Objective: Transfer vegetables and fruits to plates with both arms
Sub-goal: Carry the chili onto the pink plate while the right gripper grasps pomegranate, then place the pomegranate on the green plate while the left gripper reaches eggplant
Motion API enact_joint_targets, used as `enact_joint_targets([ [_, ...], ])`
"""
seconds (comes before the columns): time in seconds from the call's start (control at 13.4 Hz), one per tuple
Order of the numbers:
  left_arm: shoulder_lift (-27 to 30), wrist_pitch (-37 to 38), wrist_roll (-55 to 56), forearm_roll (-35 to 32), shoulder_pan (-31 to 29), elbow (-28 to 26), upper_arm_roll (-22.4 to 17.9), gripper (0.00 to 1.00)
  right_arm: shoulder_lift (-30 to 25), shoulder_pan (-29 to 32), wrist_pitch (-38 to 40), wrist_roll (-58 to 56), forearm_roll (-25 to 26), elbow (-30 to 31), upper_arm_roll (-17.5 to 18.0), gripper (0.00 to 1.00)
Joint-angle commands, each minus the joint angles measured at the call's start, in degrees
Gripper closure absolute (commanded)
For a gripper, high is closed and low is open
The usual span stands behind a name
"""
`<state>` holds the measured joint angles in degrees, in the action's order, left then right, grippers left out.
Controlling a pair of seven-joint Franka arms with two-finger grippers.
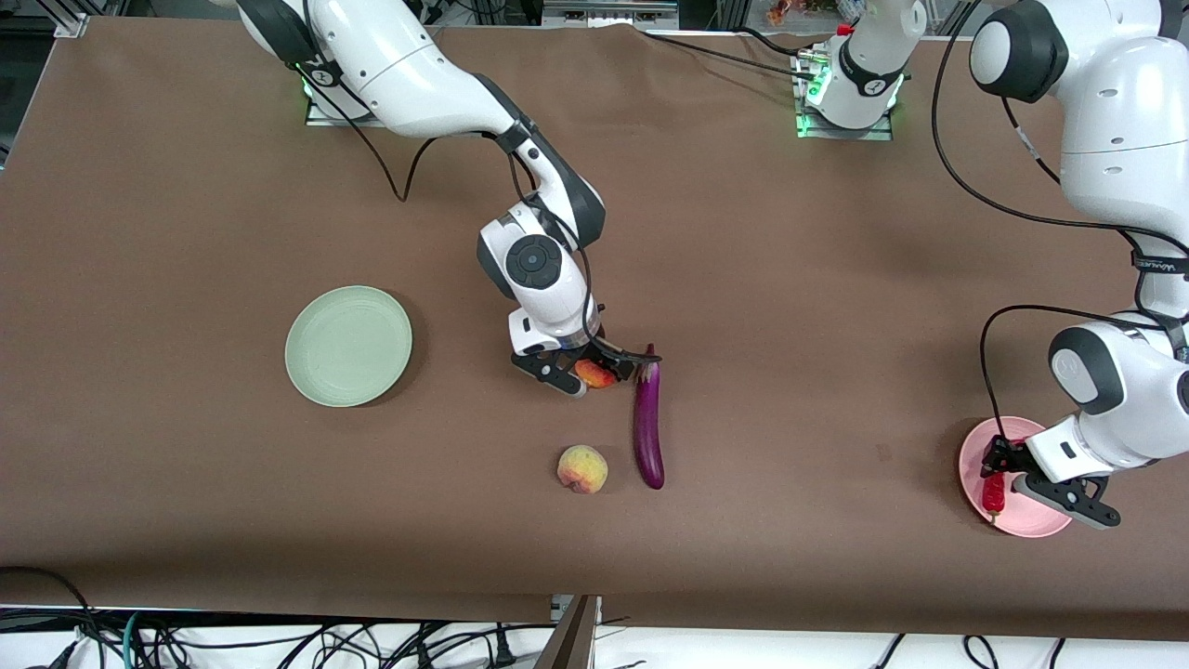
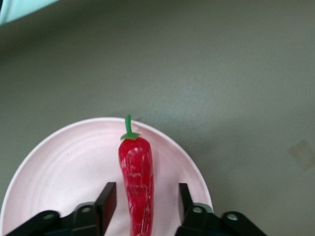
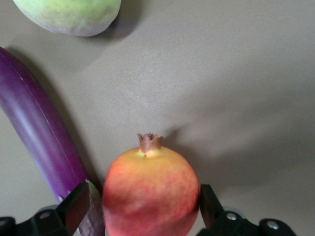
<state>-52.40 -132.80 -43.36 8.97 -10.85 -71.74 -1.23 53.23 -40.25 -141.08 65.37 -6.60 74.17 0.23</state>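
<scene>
The red pomegranate (image 1: 595, 374) rests on the table beside the stem end of the purple eggplant (image 1: 648, 423). My right gripper (image 1: 597, 372) is low around it, open wide, one finger close on each side; in the right wrist view the fruit (image 3: 147, 194) fills the gap and the eggplant (image 3: 37, 132) lies beside one finger. The peach (image 1: 582, 468) sits nearer the front camera. My left gripper (image 1: 1008, 476) is open over the pink plate (image 1: 1031, 520), its fingers apart on each side of the red chili (image 2: 136, 182), which lies on the plate (image 2: 64, 172). The green plate (image 1: 348, 346) is bare.
The brown tablecloth covers the whole table. The arm bases stand along the table edge farthest from the front camera. Cables hang below the table edge nearest the front camera.
</scene>
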Motion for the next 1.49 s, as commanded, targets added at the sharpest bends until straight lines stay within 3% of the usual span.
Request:
enact_joint_targets([
  [0.0, 1.33, 4.64, -0.68, 1.57, 0.04, 1.16, 1.75, 0.0, 0.3, 0.0, -1.22, 0.46, 1.06, 0.01, -0.23, 0.2],
  [0.22, 2.12, 9.04, 8.78, 1.49, 3.8, 2.31, 2.64, 0.0, -0.49, 0.79, 0.52, -0.33, 0.81, -0.07, -0.31, 0.83],
  [0.3, 2.12, 9.14, 12.47, 1.49, 5.38, 2.22, 3.42, 0.0, -1.28, 2.1, 4.11, -0.85, 1.32, -0.16, -0.31, 0.96],
  [0.37, 2.12, 9.14, 15.73, 1.57, 6.79, 1.79, 4.3, 0.0, -2.24, 2.37, 7.88, -3.64, 1.94, -0.16, -0.31, 1.0],
  [0.67, 1.77, 9.14, 26.1, 3.06, 7.95, 0.82, 10.45, 0.0, -7.69, 4.74, 20.28, -17.43, 1.94, 0.01, -2.85, 1.0],
  [0.89, 1.69, 9.05, 36.21, 2.98, 11.62, -0.41, 13.71, 0.0, -11.56, 6.59, 34.34, -31.48, 1.68, 1.76, -8.38, 1.0],
  [1.12, 0.81, 8.44, 47.28, 2.63, 18.47, -0.33, 13.62, 0.0, -15.69, 6.68, 34.99, -46.95, 2.12, 9.49, -15.76, 0.98],
  [1.26, 0.37, 6.52, 54.14, 2.36, 22.7, -0.33, 13.1, 0.0, -15.79, 6.68, 33.6, -55.14, 2.03, 12.48, -20.07, 0.89],
  [1.34, 0.02, 4.94, 56.69, 2.28, 24.11, -0.33, 13.1, 0.0, -15.79, 6.68, 31.32, -57.53, 2.12, 14.41, -21.31, 0.77],
  [1.41, -0.42, 3.88, 58.63, 2.28, 25.69, -0.33, 13.01, 0.0, -15.79, 6.68, 29.21, -59.99, 1.77, 15.91, -22.54, 0.48],
])
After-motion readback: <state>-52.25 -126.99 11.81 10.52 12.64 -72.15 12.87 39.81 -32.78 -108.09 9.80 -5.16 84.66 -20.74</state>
